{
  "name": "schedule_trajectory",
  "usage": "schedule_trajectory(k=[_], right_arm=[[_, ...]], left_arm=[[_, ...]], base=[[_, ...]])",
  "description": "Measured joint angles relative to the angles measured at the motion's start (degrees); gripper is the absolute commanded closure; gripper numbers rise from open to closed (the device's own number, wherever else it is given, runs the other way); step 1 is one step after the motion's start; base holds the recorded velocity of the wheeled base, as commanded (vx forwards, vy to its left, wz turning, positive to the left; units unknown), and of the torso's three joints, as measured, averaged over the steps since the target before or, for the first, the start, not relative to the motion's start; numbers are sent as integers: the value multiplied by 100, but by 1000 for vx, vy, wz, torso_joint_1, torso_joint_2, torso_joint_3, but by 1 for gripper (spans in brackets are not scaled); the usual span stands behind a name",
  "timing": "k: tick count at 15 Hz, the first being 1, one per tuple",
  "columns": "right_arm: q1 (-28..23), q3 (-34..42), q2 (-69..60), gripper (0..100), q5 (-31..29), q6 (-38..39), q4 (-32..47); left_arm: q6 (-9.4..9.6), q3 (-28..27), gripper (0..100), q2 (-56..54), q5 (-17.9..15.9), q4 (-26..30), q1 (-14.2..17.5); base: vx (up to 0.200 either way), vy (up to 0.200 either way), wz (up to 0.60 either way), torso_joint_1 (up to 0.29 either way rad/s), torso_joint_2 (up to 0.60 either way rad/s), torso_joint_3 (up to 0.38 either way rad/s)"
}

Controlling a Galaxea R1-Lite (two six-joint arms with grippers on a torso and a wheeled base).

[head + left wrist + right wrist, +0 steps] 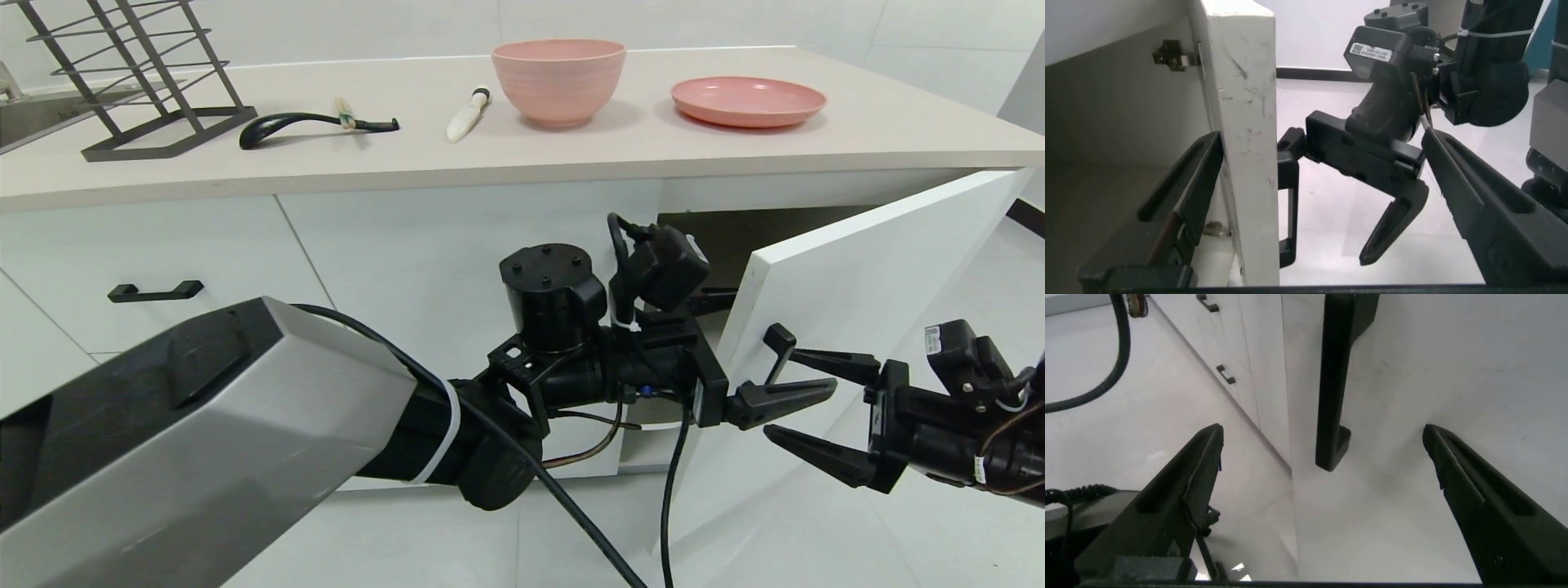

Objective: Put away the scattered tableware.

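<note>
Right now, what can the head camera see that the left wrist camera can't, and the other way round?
Head view: up on the counter sit a pink bowl, a pink plate, a black ladle and a dish rack.
Left wrist view: the inside of the cabinet, with a metal hinge, and scratches on the edge of the cabinet door.
Both: the open cabinet door, its black handle, and the right gripper, open, close to that handle.
</note>
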Motion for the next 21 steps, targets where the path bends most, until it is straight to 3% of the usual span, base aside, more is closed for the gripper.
schedule_trajectory(k=[3,5,6,13,21], right_arm=[[-16,94,-262,0,-17,-29,-18],[-17,268,-575,0,-28,-38,-5],[-27,483,-780,0,-55,-49,0],[-49,1451,-3176,0,-180,-104,59],[-530,1566,-5229,0,-194,-106,91]], left_arm=[[-24,-22,0,33,385,2,-43],[-324,-88,0,39,646,117,-37],[-374,-126,0,44,675,177,-26],[-399,-490,0,135,733,557,-67],[-399,-466,0,166,923,517,-594]], base=[[0,0,0,0,0,0],[0,0,0,0,0,0],[0,0,0,0,0,0],[0,0,0,0,0,0],[0,0,0,0,0,0]])
